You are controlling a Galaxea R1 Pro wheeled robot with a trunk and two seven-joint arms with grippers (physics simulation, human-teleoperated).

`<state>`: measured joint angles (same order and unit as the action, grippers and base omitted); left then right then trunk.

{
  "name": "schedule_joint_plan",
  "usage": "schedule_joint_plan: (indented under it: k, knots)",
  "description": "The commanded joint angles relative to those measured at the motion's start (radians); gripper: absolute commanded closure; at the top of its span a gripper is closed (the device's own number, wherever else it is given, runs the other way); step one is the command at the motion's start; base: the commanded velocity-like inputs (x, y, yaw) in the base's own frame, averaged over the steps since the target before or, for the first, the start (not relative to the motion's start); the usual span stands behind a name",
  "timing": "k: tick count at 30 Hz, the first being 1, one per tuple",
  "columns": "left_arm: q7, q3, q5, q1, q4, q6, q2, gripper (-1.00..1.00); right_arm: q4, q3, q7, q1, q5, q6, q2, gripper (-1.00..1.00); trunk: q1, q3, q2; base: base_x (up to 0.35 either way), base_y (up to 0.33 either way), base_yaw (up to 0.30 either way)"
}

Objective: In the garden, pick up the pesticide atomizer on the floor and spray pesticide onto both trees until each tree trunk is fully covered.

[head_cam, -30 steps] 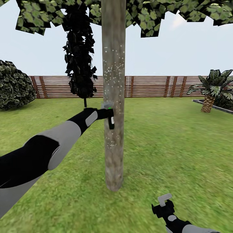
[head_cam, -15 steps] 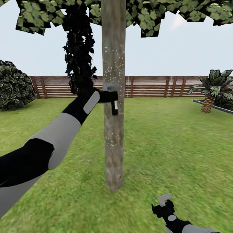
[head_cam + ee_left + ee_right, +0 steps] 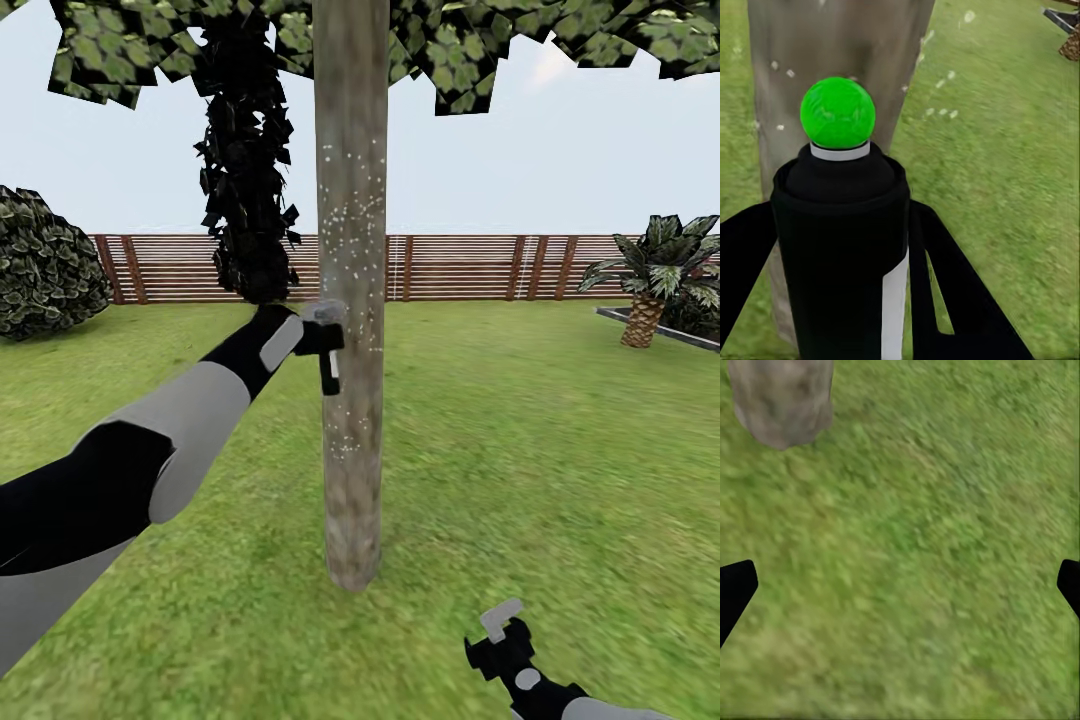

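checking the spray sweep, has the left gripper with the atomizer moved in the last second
Yes. The left gripper rose up the tree trunk, then dropped lower against the trunk, holding the atomizer.

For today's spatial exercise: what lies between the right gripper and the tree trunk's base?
Bare grass; the head view shows nothing between the right gripper and the tree trunk.

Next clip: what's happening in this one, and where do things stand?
The left end effector holds the pesticide atomizer up against a tree trunk on the lawn, with its green-topped spray head facing the bark. White specks of pesticide dot the middle of the trunk, while the base looks bare, so coverage seems partial. The right end effector hangs open and empty over the grass near the trunk's foot.
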<state>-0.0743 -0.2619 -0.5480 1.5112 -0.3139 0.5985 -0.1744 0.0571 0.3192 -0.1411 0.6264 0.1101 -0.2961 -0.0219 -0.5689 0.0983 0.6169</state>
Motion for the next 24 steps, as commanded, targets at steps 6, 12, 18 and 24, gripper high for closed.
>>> schedule_joint_plan:
  k: [6, 12, 18, 24]
  knots:
    - [0.057, -0.001, -0.001, 0.000, 0.168, -0.140, 0.000, 1.00, 0.001, -0.001, 0.000, 0.000, 0.017, 0.000, 0.000, -1.00, 0.000, 0.000, 0.000, 0.000, 0.000, 0.000]
    - [0.108, -0.004, -0.001, 0.000, 0.197, -0.183, 0.000, 1.00, 0.001, -0.001, 0.000, 0.000, 0.017, 0.000, 0.002, -1.00, 0.000, 0.000, 0.000, 0.000, 0.000, 0.000]
    - [0.214, -0.006, -0.001, -0.011, 0.200, -0.186, 0.000, 1.00, 0.000, 0.000, 0.000, 0.000, 0.017, 0.000, 0.002, -1.00, 0.000, 0.000, 0.000, 0.000, 0.000, 0.000]
    - [0.378, -0.008, 0.000, -0.034, 0.201, -0.182, 0.000, 1.00, 0.000, 0.000, 0.000, 0.000, 0.017, 0.000, 0.003, -1.00, 0.000, 0.000, 0.000, 0.000, 0.000, 0.000]
